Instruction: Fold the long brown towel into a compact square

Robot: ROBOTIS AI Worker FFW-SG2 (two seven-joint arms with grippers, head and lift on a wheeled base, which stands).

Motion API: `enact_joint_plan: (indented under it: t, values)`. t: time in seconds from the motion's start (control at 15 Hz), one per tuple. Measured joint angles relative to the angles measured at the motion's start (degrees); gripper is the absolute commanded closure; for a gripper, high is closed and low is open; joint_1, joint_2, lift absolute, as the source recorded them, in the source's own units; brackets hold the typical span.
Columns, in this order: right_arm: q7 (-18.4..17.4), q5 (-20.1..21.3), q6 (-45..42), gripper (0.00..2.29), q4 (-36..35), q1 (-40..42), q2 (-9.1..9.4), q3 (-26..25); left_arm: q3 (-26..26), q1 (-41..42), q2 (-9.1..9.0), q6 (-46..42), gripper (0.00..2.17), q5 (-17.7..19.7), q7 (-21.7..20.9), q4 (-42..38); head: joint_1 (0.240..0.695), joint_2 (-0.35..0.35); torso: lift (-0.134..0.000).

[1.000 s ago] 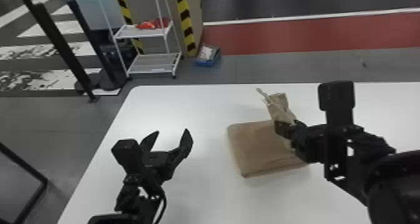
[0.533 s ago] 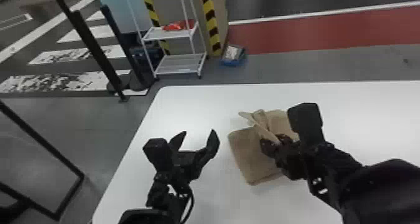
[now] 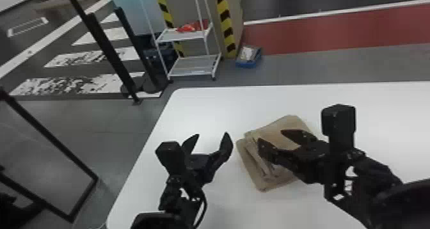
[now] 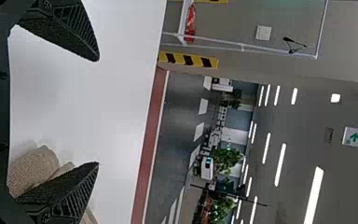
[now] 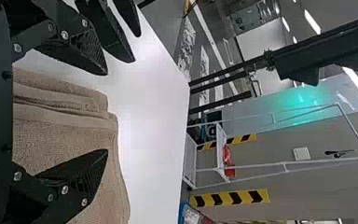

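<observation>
The brown towel [image 3: 272,174] lies folded on the white table, its upper layer turned over toward the left with layered edges showing. My right gripper [image 3: 272,135] stands open over it, fingers spread above the fabric. In the right wrist view, my right gripper [image 5: 107,112] is apart around the layered part of the towel [image 5: 70,135], nothing pinched. To the towel's left, my left gripper [image 3: 211,135] is open and holds nothing. The left wrist view has my left gripper [image 4: 98,112] wide apart, with part of the towel [image 4: 35,168] beside one finger.
The white table [image 3: 208,106] ends at a rounded far-left corner. Beyond it on the floor stand a white shelf cart [image 3: 192,65], a blue box [image 3: 249,56] and black posts [image 3: 108,49]. The two grippers are close together, left of the towel and over it.
My right gripper has opened and let go of the raised towel flap, which now lies flat on the rest. The head view has shifted, and both arms appear at different places in it.
</observation>
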Motion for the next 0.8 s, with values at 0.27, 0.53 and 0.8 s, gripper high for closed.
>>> enact_joint_plan:
  t: [0.27, 0.53, 0.8]
  values:
    - [3.2, 2.8, 4.9, 2.05, 0.4, -1.5, 0.0, 2.2, 0.5, -0.1, 0.0, 0.0, 0.08, 0.1, -0.1, -0.4, 0.695, 0.35, -0.122]
    - [4.0, 7.7, 8.5, 2.05, 2.1, -2.1, 0.0, 8.1, 2.4, -0.9, 0.0, 0.5, 0.08, 1.5, -0.2, -0.8, 0.695, 0.35, -0.122]
    - [3.6, 11.9, 8.7, 2.05, 5.3, -2.3, 0.0, 11.2, 2.8, -1.9, 0.0, 1.3, 0.08, 1.7, -0.4, -0.9, 0.695, 0.35, -0.122]
